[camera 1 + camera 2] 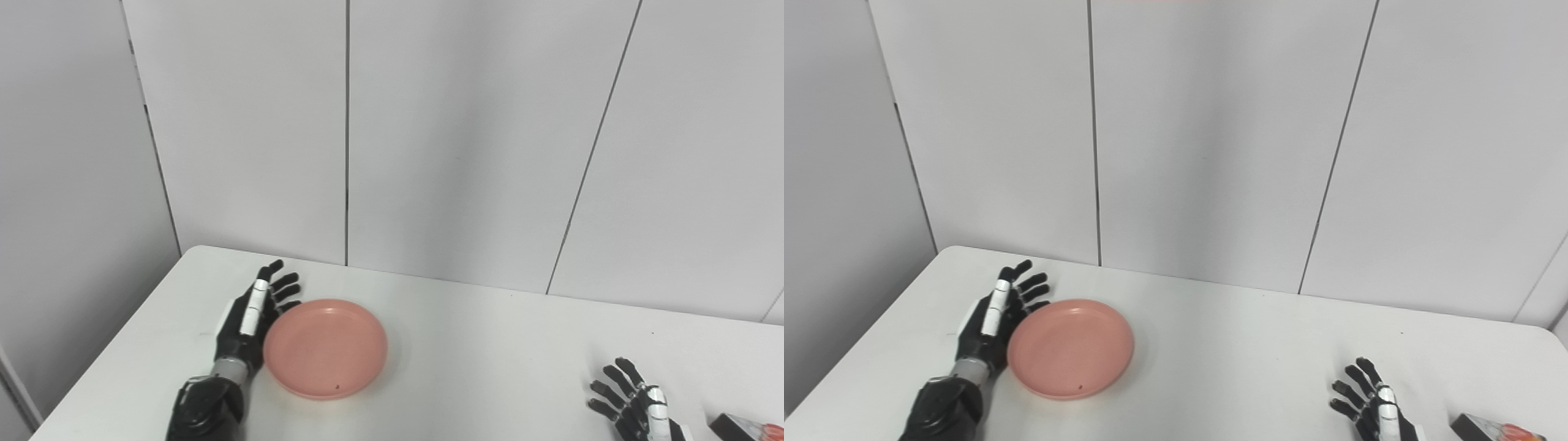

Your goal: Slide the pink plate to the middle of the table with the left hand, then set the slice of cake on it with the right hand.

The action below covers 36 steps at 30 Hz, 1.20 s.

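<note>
Pink plate on the left half of the white table, short of the middle, empty apart from a small dark speck near its front rim. Left hand set edge-on against the plate's left rim, palm facing the plate, fingers straight and spread, reaching past the far-left curve of the rim. Placed that way, by the look of it, to shove sideways rather than lift: flat of the hand as a pusher, nothing clasped. Whether palm actually touches the rim or sits just beside it: hard to tell from either eye view.

Right hand low at the front right of the table, well apart from the plate, fingers apart and pointing away from the robot, holding nothing; apparently waiting. Just right of it, at the picture's bottom corner, the slice of cake, dark with a red-and-white top, mostly cut off by the frame, not yet touched
</note>
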{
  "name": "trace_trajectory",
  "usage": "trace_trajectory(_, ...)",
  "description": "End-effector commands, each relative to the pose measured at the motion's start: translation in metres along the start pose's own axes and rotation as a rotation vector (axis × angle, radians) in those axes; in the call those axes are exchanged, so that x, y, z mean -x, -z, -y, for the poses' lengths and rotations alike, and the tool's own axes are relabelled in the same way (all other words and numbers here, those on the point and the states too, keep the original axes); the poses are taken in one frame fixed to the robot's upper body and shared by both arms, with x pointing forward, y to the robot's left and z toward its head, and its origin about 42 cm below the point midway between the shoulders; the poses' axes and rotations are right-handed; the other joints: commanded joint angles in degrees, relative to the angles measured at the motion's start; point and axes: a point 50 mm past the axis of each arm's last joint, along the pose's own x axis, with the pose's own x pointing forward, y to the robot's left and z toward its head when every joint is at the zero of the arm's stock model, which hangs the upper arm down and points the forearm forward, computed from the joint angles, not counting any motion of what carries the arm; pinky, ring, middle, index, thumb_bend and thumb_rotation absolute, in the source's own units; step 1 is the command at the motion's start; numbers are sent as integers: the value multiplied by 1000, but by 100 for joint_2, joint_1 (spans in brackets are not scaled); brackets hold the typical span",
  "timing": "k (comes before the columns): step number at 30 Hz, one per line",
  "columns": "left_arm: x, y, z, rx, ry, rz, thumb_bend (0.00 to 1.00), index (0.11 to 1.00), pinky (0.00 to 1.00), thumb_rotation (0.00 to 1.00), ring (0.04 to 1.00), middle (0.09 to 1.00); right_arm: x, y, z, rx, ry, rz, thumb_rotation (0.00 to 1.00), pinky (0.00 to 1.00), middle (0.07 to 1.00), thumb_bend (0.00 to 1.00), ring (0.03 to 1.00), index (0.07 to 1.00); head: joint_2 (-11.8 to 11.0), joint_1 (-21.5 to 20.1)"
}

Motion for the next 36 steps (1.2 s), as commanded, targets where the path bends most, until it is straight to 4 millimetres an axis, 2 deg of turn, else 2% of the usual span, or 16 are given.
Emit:
trace_trajectory(1,-3,2,14,-3,43,-19,812,857,720,857,804,803,16,20,1,-4,-1,-49,1000,755,874,730,800,897,3,0)
trace_trajectory(6,1,22,40,11,99,-64,825,851,733,829,804,803,18,18,-2,-13,2,-49,1000,747,871,732,793,888,73,-81)
trace_trajectory(12,6,35,64,26,142,-95,850,863,745,827,816,806,19,17,-6,-5,-4,-49,1000,731,866,756,783,874,156,-235)
trace_trajectory(18,10,39,86,54,150,-116,827,874,761,817,827,818,20,14,-8,-15,-13,-52,1000,733,869,761,782,868,268,-461)
trace_trajectory(24,13,46,119,115,124,-145,816,860,814,795,829,814,22,10,-13,-4,-2,-60,1000,712,865,761,767,852,369,-667)
trace_trajectory(30,16,56,150,135,140,-161,770,832,805,806,842,817,26,5,-17,-9,8,-68,1000,699,859,773,749,836,505,-906)
trace_trajectory(36,16,57,163,130,147,-162,749,841,861,783,876,836,32,2,-21,-21,24,-77,999,701,857,770,746,828,651,-1292)
